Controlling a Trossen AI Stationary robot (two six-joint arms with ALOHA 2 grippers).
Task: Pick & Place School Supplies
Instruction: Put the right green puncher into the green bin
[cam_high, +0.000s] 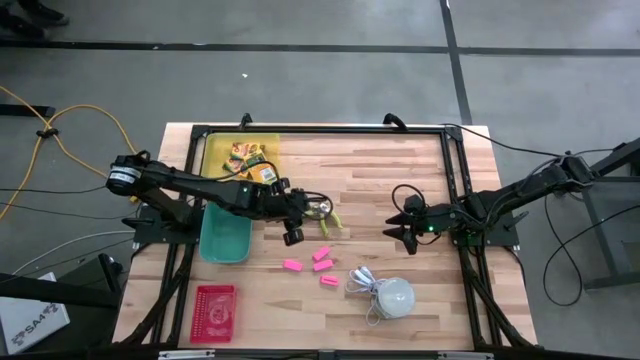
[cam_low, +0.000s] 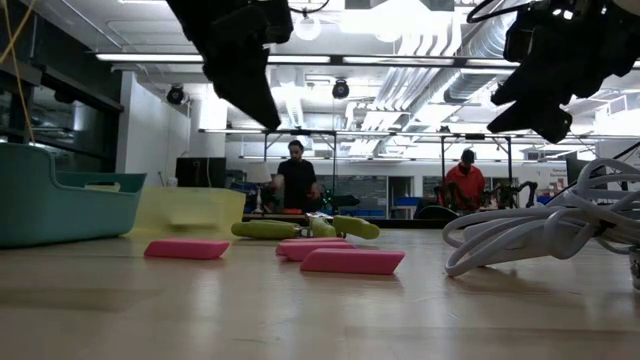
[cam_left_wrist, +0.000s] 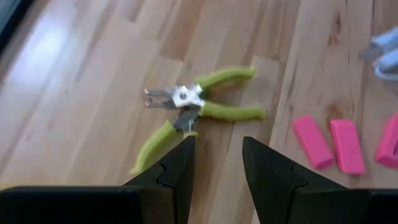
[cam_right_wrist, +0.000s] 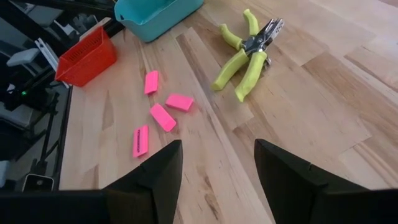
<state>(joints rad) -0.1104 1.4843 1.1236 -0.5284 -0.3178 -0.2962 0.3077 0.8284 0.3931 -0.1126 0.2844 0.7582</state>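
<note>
The lime-green-handled tool (cam_left_wrist: 193, 102) lies flat on the wooden table (cam_high: 400, 170), handles spread; it also shows in the high view (cam_high: 326, 214). My left gripper (cam_left_wrist: 217, 149) hovers open just short of it, slanting down, nothing between its fingers (cam_high: 303, 207). Several pink erasers (cam_high: 322, 262) lie flat on the table nearer the front edge, seen too from the right wrist (cam_right_wrist: 163, 115). Small yellow-and-green boxes (cam_high: 252, 158) lie in a yellow tray (cam_high: 216, 148) at the far left. My right gripper (cam_high: 395, 228) waits open at the right, above the table (cam_right_wrist: 217, 155).
A teal bin (cam_high: 225, 235) stands left of the tool, under my left arm. A red basket (cam_high: 214, 312) sits at the near left. A white dome with a coiled white cord (cam_high: 390, 296) lies near the front edge. People stand in the room behind (cam_low: 297, 180).
</note>
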